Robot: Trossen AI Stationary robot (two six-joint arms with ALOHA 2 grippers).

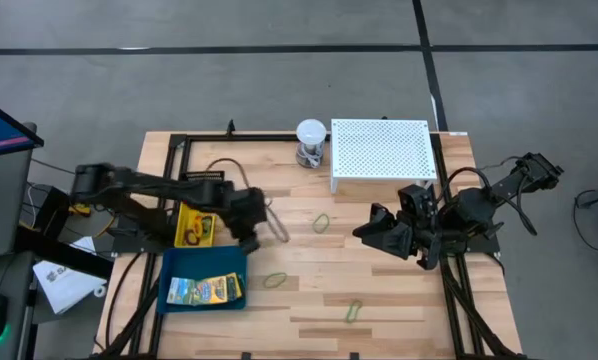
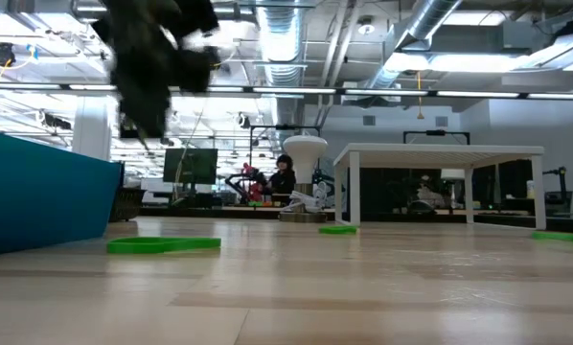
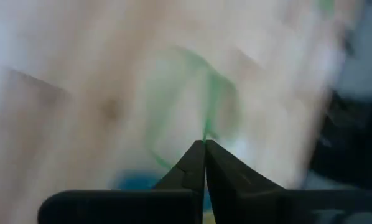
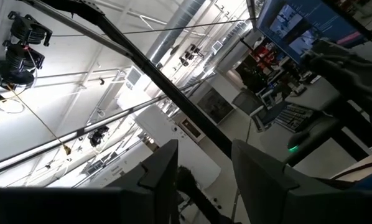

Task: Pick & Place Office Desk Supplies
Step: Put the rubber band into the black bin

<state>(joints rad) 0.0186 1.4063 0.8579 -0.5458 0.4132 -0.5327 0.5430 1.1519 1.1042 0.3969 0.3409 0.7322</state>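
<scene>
My left gripper is above the table by the far right corner of the blue tray. In its wrist view it is shut on a thin green loop. The low view shows it high over the tabletop. The tray holds green-yellow printed packets. Behind it is the yellow bin. Three more green loops lie flat on the wood. My right gripper waits open at the table's right, its fingers pointing up into the room. I see a black mesh basket behind the yellow bin. My left gripper pinches the green loop's strand between its two shut fingertips. The rest of the blurred loop spreads out beyond the tips over the wood. The gripper is well above the tabletop in the low view, so the loop is lifted clear.
A white perforated stand and a white ball-topped object are at the far edge. In the low view, loops lie on the wood and the tray wall is at the left. Bare wood lies mid-table.
</scene>
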